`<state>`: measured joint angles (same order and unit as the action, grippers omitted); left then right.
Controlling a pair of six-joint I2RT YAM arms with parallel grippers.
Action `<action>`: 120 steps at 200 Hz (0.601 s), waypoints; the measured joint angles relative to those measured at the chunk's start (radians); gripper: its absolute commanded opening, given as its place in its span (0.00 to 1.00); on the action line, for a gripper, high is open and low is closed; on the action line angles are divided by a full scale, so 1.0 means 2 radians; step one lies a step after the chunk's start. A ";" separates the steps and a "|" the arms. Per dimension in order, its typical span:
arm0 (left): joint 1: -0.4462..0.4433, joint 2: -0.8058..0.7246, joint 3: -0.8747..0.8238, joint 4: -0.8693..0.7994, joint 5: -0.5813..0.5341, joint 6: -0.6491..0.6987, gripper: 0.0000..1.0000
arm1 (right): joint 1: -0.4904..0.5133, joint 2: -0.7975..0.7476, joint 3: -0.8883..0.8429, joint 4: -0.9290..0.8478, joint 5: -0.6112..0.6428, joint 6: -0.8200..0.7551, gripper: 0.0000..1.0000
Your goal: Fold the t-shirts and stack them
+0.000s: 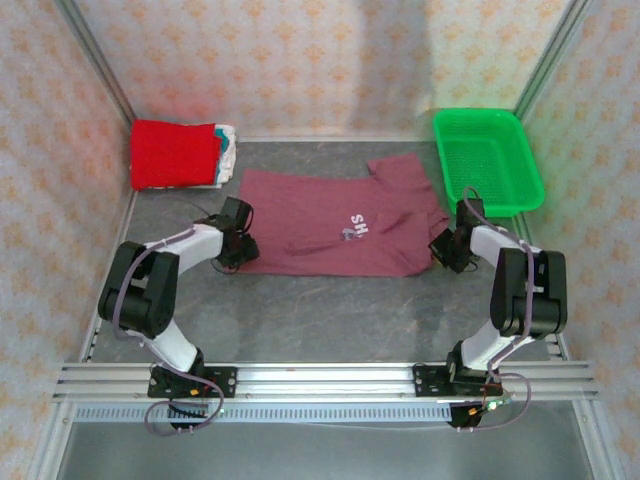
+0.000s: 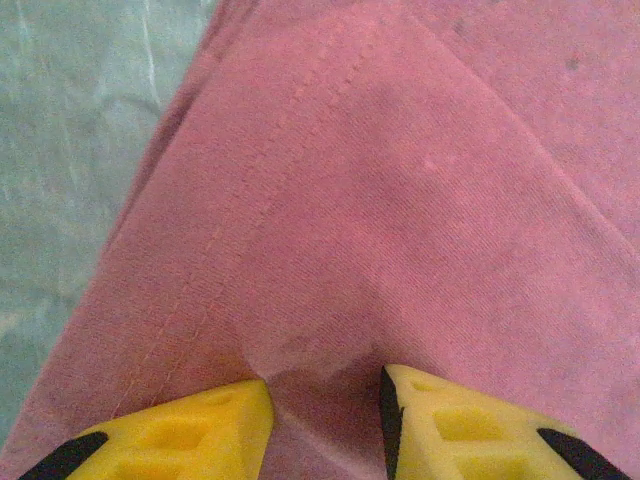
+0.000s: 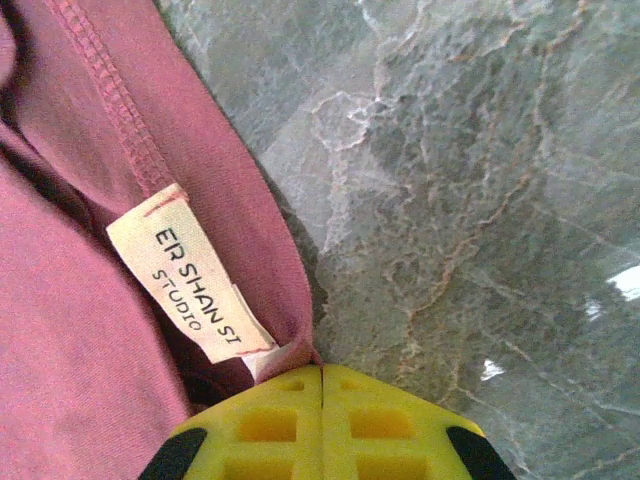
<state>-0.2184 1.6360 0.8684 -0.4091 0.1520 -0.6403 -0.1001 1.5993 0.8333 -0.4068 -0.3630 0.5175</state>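
Note:
A maroon t-shirt (image 1: 320,225) with white print lies spread on the grey table, one sleeve pointing toward the back right. My left gripper (image 1: 240,250) is down on its left edge. In the left wrist view the left gripper (image 2: 325,385) is open, and the cloth (image 2: 380,200) between the yellow fingers is slightly puckered. My right gripper (image 1: 443,252) is at the shirt's right edge. In the right wrist view the right gripper (image 3: 321,368) is shut on the collar hem (image 3: 280,290), beside a cream neck label (image 3: 185,270). A folded bright red shirt (image 1: 175,152) tops the stack at back left, with whitish ones (image 1: 228,150) showing at its edge.
A green plastic basket (image 1: 487,160) stands at the back right, close behind the right arm. Patterned walls close in the table on three sides. Bare grey table (image 1: 330,310) stretches between the shirt and the arm bases.

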 measured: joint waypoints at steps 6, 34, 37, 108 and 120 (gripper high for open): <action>-0.006 -0.008 -0.009 0.001 0.000 -0.004 0.37 | -0.001 -0.003 -0.003 0.002 0.000 -0.002 0.01; -0.022 -0.035 -0.033 -0.007 -0.001 -0.020 0.39 | -0.001 -0.017 -0.012 -0.006 0.010 -0.008 0.32; -0.022 -0.036 -0.033 -0.010 -0.001 -0.021 0.39 | -0.002 -0.018 -0.012 -0.007 0.010 -0.013 0.34; -0.031 -0.068 0.039 -0.098 -0.043 -0.017 0.40 | 0.026 -0.123 0.045 -0.069 0.035 -0.038 0.18; -0.037 -0.082 0.056 -0.097 -0.043 -0.007 0.39 | 0.053 -0.144 0.056 -0.060 0.027 -0.040 0.08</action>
<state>-0.2928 1.4723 0.9806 -0.6041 0.0662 -0.6540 0.0051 1.3113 0.9443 -0.5259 -0.3080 0.4381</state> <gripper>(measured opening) 0.400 0.168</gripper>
